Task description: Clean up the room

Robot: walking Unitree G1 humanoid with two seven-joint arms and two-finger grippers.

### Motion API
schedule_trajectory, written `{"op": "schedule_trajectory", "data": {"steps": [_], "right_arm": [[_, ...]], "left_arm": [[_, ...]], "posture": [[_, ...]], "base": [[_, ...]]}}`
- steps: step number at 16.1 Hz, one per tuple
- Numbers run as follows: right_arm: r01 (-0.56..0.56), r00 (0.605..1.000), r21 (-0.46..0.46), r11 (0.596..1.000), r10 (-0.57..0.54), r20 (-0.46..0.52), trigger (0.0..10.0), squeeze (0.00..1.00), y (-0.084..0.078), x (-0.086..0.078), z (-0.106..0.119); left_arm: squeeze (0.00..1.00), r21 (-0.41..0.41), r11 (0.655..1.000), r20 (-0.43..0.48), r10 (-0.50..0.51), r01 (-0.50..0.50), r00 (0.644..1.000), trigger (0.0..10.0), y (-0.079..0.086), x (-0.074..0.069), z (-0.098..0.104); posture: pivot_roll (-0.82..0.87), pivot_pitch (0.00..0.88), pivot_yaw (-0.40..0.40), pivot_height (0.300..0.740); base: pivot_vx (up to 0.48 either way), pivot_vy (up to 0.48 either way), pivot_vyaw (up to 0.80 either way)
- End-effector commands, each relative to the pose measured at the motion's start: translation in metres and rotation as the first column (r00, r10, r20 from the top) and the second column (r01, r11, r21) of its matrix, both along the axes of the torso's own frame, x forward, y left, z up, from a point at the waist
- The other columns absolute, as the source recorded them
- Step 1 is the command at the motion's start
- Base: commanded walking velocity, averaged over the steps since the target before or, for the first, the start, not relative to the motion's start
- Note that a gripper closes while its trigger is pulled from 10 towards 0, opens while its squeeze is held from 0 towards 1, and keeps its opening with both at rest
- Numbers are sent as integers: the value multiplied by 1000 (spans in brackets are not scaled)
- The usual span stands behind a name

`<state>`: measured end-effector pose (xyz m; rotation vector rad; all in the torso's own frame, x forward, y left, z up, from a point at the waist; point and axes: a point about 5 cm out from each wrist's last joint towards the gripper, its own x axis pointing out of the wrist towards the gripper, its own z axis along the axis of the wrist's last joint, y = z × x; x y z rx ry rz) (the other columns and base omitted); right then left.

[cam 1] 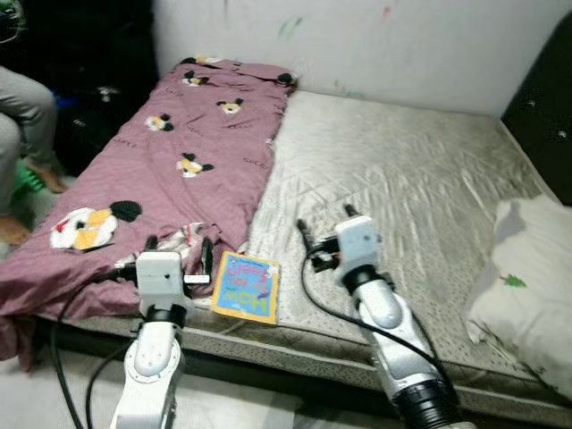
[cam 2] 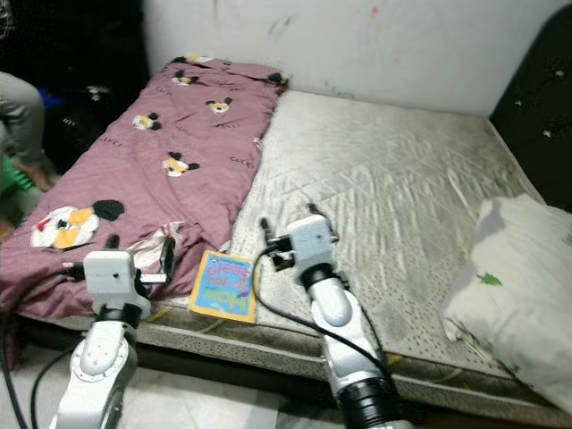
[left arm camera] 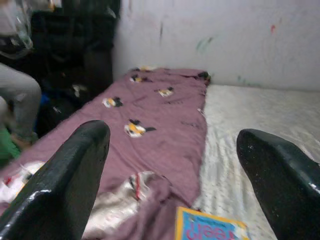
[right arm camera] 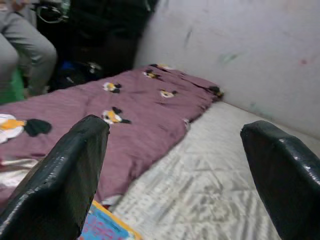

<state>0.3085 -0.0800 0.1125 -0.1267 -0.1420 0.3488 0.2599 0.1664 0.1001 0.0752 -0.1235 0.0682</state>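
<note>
A colourful children's book with a blue and yellow cover lies flat near the front edge of the bare grey mattress. A purple blanket with cartoon mouse prints covers the left half of the bed, its crumpled corner beside the book. My left gripper hovers open over that blanket corner, just left of the book. To the right of the book, my right gripper is open above the mattress. The left wrist view has the book low between its fingers.
A white pillow lies at the bed's right edge. A person in grey trousers sits at the far left beside dark bags. A white wall runs behind the bed. Dark furniture stands at the right.
</note>
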Motion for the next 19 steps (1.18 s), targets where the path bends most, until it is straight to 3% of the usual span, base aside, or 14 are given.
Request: {"op": "schedule_trajectory", "data": {"steps": [1, 4, 5, 9, 13, 19], "right_arm": [[22, 1000, -18, 1000, -22, -15, 10000, 0, -3, 2, -2], [61, 998, -3, 998, -61, -35, 10000, 0, -6, -5, -9], [90, 994, 2, 996, -90, -67, 10000, 0, -13, -12, -19], [179, 981, 34, 983, -175, -88, 10000, 0, -31, -16, -18], [187, 978, 36, 982, -183, -100, 10000, 0, -33, -19, -19], [149, 984, 25, 988, -146, -103, 10000, 0, -26, -16, -18]], "left_arm": [[0, 21, 1000, 8, 10, -10, 1000, 10000, 5, 3, 7], [0, 30, 999, -4, -34, 34, 999, 10000, 1, 2, 8], [0, 23, 997, -26, -71, 71, 997, 10000, -7, -2, 4], [0, -23, 996, -41, -89, 88, 995, 10000, -12, 1, 5], [0, -17, 994, -47, -109, 109, 993, 10000, -14, 3, 6], [0, -16, 995, -45, -98, 97, 994, 10000, -12, 3, 6]], "posture": [[91, 0, -75, 740], [74, 0, -33, 740], [61, 0, -10, 740], [20, 0, 10, 740], [10, 9, 9, 740], [23, 10, -3, 740]], "base": [[0, 0, 0], [0, 0, 0], [0, 0, 0], [0, 0, -400], [0, 0, -755], [0, 0, 0]]}}
